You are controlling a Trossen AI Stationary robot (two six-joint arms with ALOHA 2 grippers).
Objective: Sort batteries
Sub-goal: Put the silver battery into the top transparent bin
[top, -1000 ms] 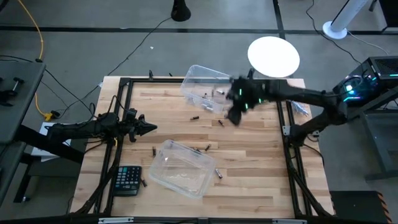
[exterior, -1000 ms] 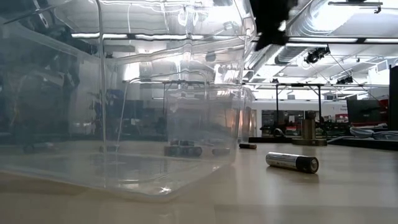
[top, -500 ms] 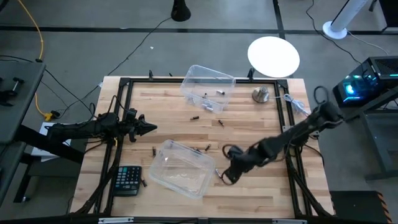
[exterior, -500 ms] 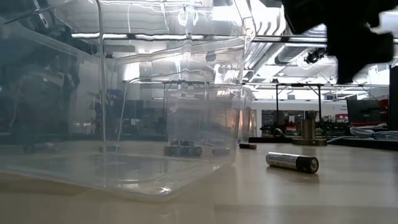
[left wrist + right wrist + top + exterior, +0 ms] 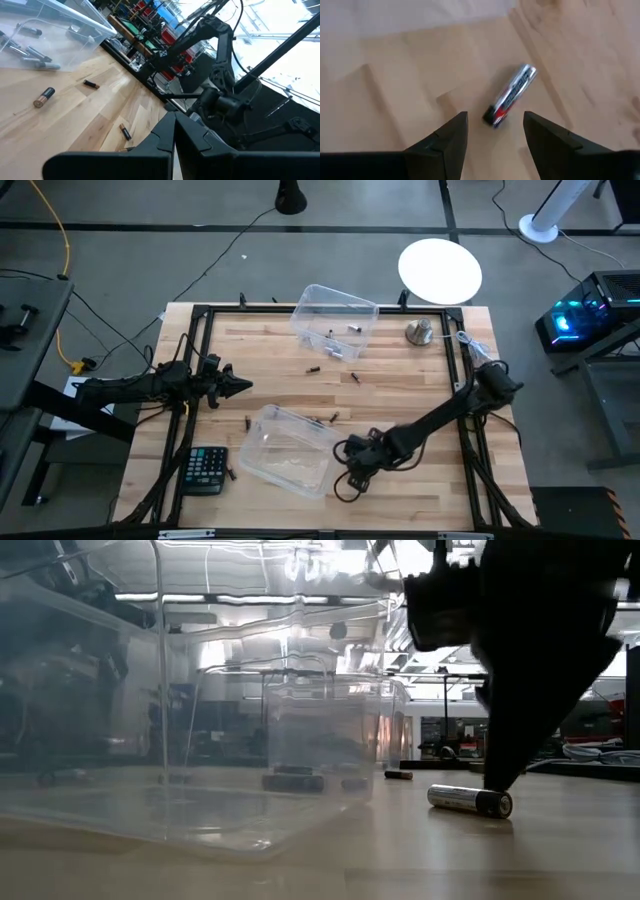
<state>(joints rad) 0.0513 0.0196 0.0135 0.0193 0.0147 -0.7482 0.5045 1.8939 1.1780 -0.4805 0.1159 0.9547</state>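
A silver battery with a dark, red-marked end [image 5: 512, 95] lies flat on the wooden table, just right of the near clear box [image 5: 290, 450]. My right gripper [image 5: 495, 120] hangs low over it, pointing steeply down, open, one finger on each side of the dark end. The low view shows the battery [image 5: 470, 800] under the dark finger [image 5: 505, 755]. The far clear box [image 5: 335, 320] holds several batteries. Loose batteries [image 5: 313, 367] [image 5: 354, 377] [image 5: 248, 421] lie between the boxes. My left gripper [image 5: 240, 386] waits shut at the table's left.
A black calculator [image 5: 205, 468] lies at the near left corner, with a small battery [image 5: 230, 473] beside it. A round metal knob [image 5: 419, 332] stands at the far right. Black frame rails [image 5: 465, 410] run along the table's sides. Bare wood lies right of the near box.
My right gripper has swept from beside the far clear box toward the table's near edge and down. It now stands low over the silver battery beside the near box. The battery has stayed where it lay.
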